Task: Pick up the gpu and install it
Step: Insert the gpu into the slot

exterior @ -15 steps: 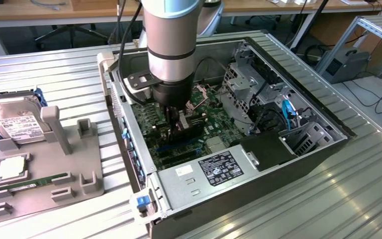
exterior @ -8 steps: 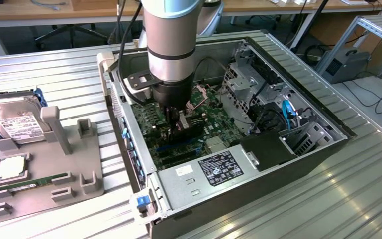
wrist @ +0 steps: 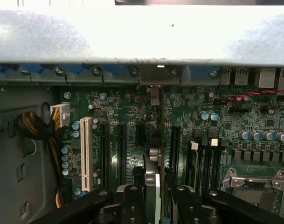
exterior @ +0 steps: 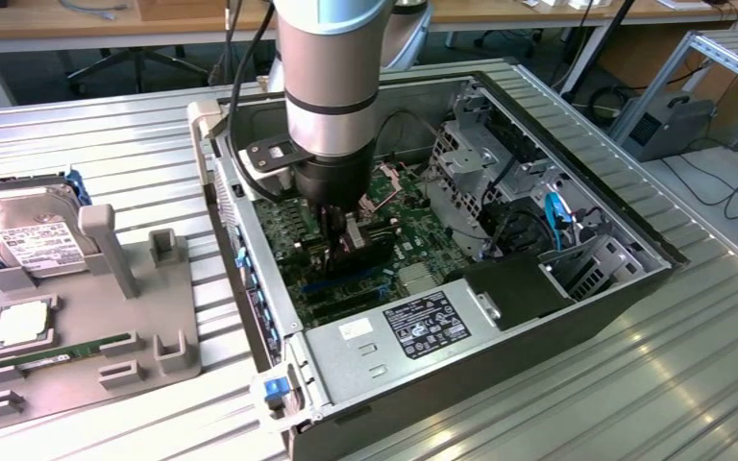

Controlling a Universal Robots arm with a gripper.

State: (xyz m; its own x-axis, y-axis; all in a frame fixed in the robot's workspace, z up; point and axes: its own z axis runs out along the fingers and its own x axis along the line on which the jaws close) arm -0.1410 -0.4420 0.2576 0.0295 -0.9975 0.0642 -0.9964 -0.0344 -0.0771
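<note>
The arm is down inside the open case (exterior: 343, 115), and the claw (exterior: 350, 252) is clamped partway on the gpu (exterior: 358, 245), holding it edge-down just over the motherboard (exterior: 402, 216). From the wrist view the card (wrist: 153, 186) runs straight away between the two black fingers (wrist: 132, 205), its far end pointing at the rear wall of the case and the slots (wrist: 121, 144) lying parallel on either side. What worries me is alignment: those dark slots sit close together, and a small sideways error could put the card's edge on the plastic rim between them or in the wrong one, so pushing would bend the board rather than seat anything. The metal bracket also has to meet the opening in the rear wall (wrist: 155, 74); if it catches on the sheet metal, the card could tilt in the grip or slip. I can't tell whether the edge is touching a slot yet. The cables (wrist: 39, 130) near the white slot (wrist: 86, 154) look well apart, so I doubt they'd snag. Out on the tabletop (exterior: 87, 134), the hard drive (exterior: 23, 235) and memory stick (exterior: 55, 353) sit on their grey holder (exterior: 151, 355).
</note>
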